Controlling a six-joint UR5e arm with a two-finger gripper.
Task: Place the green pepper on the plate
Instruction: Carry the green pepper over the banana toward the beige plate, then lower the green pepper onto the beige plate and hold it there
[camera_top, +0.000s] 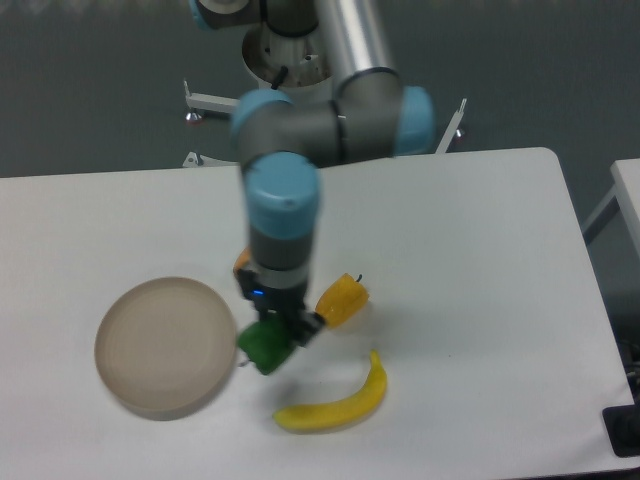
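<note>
Green pepper (265, 346) sits clamped in the tool (278, 333), beside the plate (165, 345).

White table (480, 260); dark grey wall (100, 90) behind.

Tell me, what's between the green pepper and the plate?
Nothing. In the camera view the gripper holds the green pepper just right of the plate; only a thin strip of bare white table shows between them.

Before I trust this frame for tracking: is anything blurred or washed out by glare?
Fixed camera view: slightly soft overall; the green pepper in the gripper is smeared, the jaws hard to resolve; a bright highlight runs down the metal arm tube; plate and banana evenly lit.
</note>
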